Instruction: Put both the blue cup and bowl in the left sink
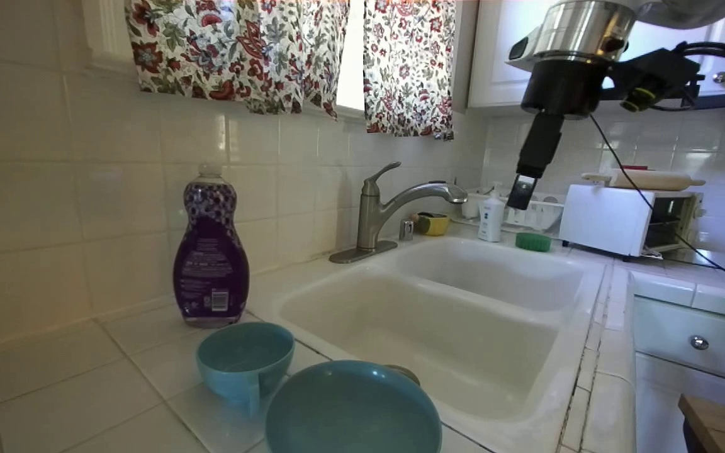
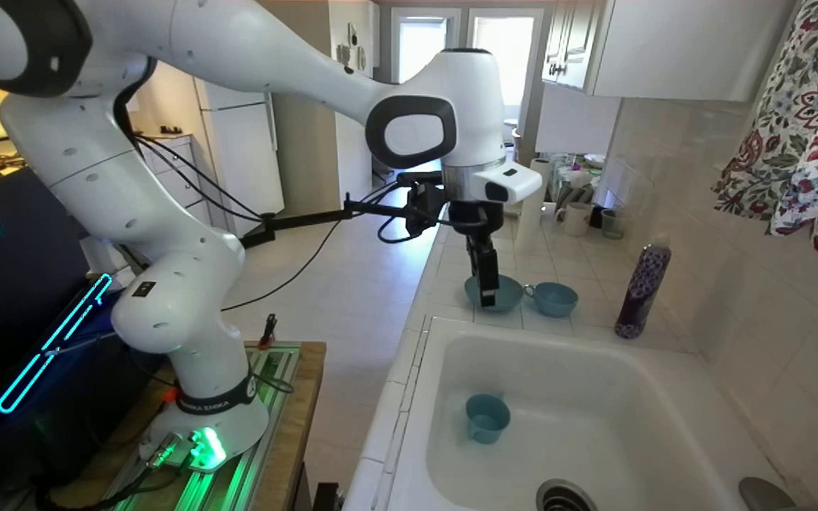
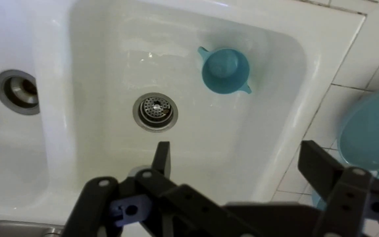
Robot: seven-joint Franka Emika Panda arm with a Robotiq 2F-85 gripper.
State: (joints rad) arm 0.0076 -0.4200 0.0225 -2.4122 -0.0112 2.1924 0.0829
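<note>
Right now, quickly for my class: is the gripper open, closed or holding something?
Gripper: open, holding nothing.

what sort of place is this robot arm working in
It looks like a kitchen, probably in a home: there's a white double sink, a wooden rolling pin and floral curtains.

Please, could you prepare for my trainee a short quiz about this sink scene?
1. True or false: the wide, round teal-blue bowl rests on the white tiled counter.
2. The black two-fingered gripper is: A) shut on the bowl; B) open; C) shut on nothing.
3. Which dish stands inside the white rectangular basin nearer the bowl?

Key: 1. True; 2. B; 3. A small, round, two-handled teal-blue cup.
</note>
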